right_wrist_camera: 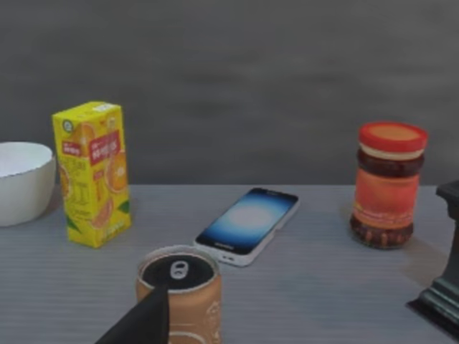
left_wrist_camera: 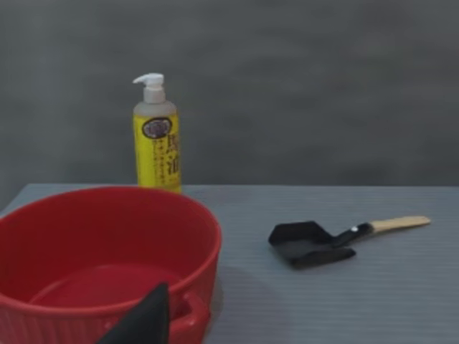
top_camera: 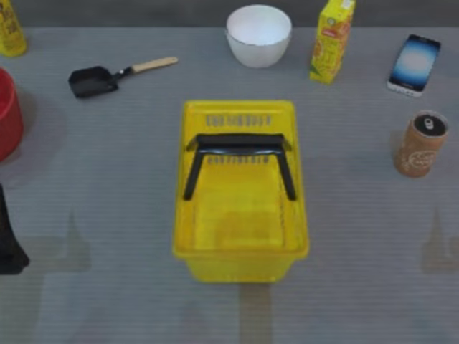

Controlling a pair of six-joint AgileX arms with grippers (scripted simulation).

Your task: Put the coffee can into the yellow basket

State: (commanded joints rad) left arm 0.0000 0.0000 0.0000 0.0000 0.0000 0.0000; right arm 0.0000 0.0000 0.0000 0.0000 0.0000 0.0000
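The coffee can [top_camera: 422, 143] stands upright near the table's right edge, tan-brown with a dark silver-rimmed top. In the right wrist view the can [right_wrist_camera: 188, 301] is close in front of my right gripper [right_wrist_camera: 143, 319], of which only one dark tip shows, overlapping the can's near side. The right arm is out of the top view. The yellow basket [top_camera: 192, 215] sits at the table's centre, its black handle [top_camera: 240, 143] raised across it and nothing inside. My left arm [top_camera: 8, 244] is parked at the left edge; a dark tip of its gripper [left_wrist_camera: 143, 319] shows before the red bucket.
Red bucket [top_camera: 7, 115] at far left. Along the back stand a pump bottle [top_camera: 11, 29], a black scoop [top_camera: 97, 80], a white bowl [top_camera: 259, 32], a juice carton [top_camera: 332, 39] and a phone [top_camera: 414, 64]. A red-lidded jar [right_wrist_camera: 387, 186] and a dark stand [right_wrist_camera: 445, 287] are beyond the can.
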